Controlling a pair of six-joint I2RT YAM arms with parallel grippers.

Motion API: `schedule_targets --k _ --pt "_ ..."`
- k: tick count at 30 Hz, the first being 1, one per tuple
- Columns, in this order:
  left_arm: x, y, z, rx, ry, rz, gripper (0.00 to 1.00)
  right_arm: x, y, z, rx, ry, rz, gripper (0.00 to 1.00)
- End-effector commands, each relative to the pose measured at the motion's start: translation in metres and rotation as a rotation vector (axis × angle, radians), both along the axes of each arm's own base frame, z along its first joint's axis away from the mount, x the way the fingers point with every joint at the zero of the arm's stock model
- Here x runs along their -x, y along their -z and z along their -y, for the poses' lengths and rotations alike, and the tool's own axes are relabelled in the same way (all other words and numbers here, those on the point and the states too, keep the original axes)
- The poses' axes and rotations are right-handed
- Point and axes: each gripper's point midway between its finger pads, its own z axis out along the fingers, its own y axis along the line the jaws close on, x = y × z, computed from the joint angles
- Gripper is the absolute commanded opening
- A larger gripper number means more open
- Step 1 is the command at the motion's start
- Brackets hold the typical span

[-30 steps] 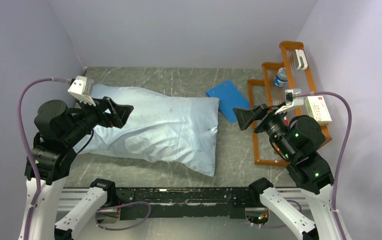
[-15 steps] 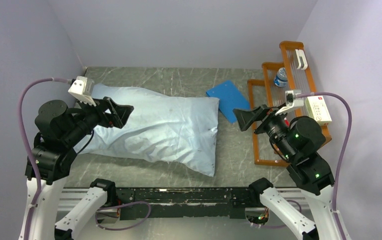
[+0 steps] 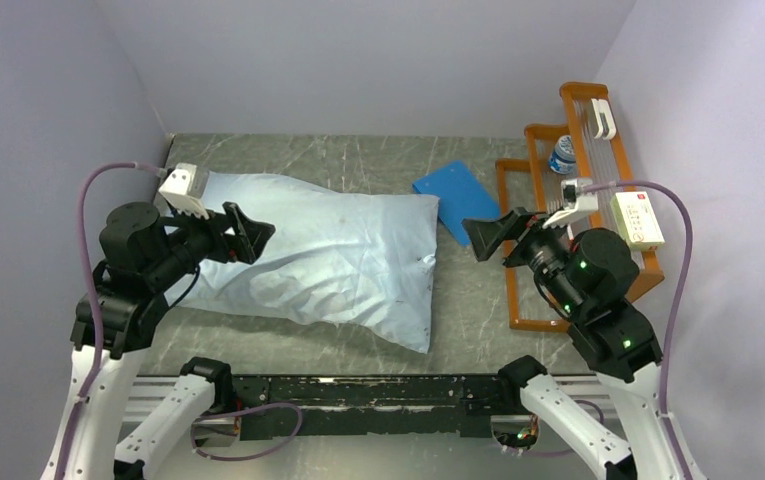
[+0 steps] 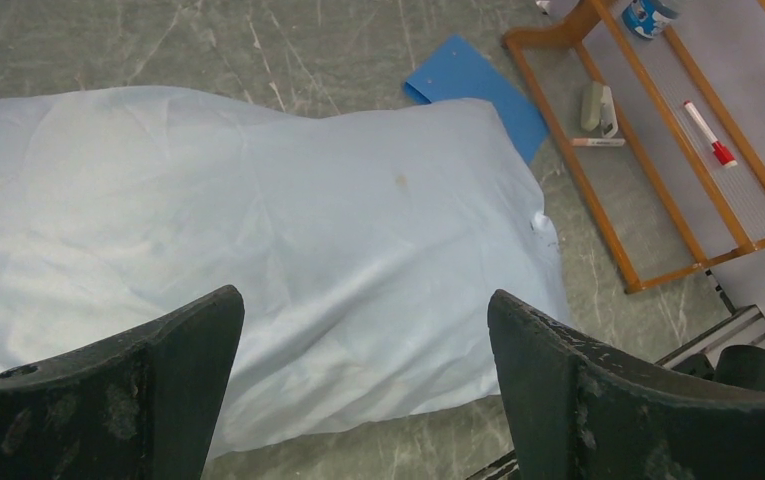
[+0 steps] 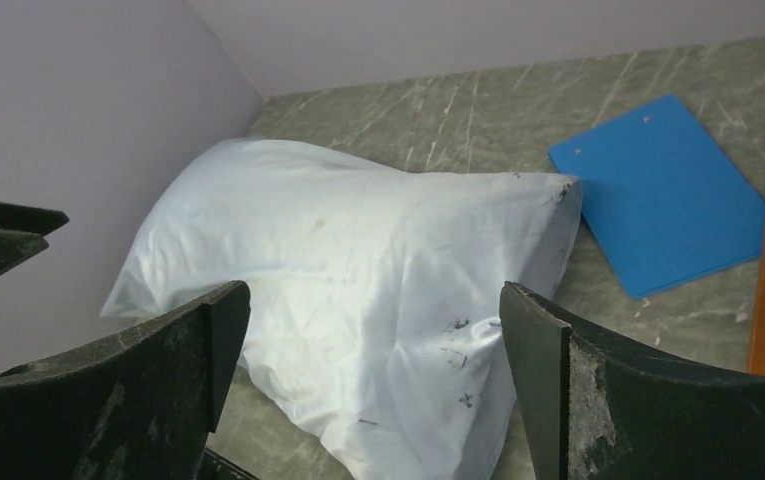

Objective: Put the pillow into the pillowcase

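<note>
The light blue pillowcase (image 3: 328, 255) lies across the middle of the table, plump and filled out, wrinkled, with dark specks near its right end. It also shows in the left wrist view (image 4: 288, 220) and in the right wrist view (image 5: 358, 250). No off-white pillow shows apart from it; I cannot see inside. My left gripper (image 3: 248, 232) hangs open and empty above the pillowcase's left end, its fingers (image 4: 188, 340) wide apart. My right gripper (image 3: 486, 238) is open and empty, in the air just right of the pillowcase's right end.
A flat darker-blue clipboard (image 3: 458, 198) lies at the pillowcase's far right corner. An orange rack (image 3: 511, 250) stands along the right wall with a small blue-and-white jar, a white box (image 3: 636, 218) and a red marker (image 4: 706, 132). Walls close in on the left and back.
My left arm has shifted to the right and a little nearer over the pillowcase. My right arm has moved slightly left. Both grippers stay open and the pillowcase has not moved.
</note>
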Motion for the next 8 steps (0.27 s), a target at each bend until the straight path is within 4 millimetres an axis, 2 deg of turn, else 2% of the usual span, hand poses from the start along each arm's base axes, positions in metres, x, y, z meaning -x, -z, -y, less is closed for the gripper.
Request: schedule_targets --k 1,3,8 --pt "-0.0013 -0.0003 -0.0004 -0.003 -0.005 0.017 0.97 -0.0069 0.0138 -0.0051 0.018 -0.006 -0.06 1.0" --pt "-0.0012 -0.0001 0.0008 -0.001 0.002 0.017 0.97 -0.0065 0.0176 -0.0103 0.012 -0.029 -0.078 1.0" --pt "-0.0017 -0.0021 0.0004 -0.001 -0.001 0.02 0.97 -0.0065 0.0196 -0.0076 -0.004 -0.01 -0.082 1.0"
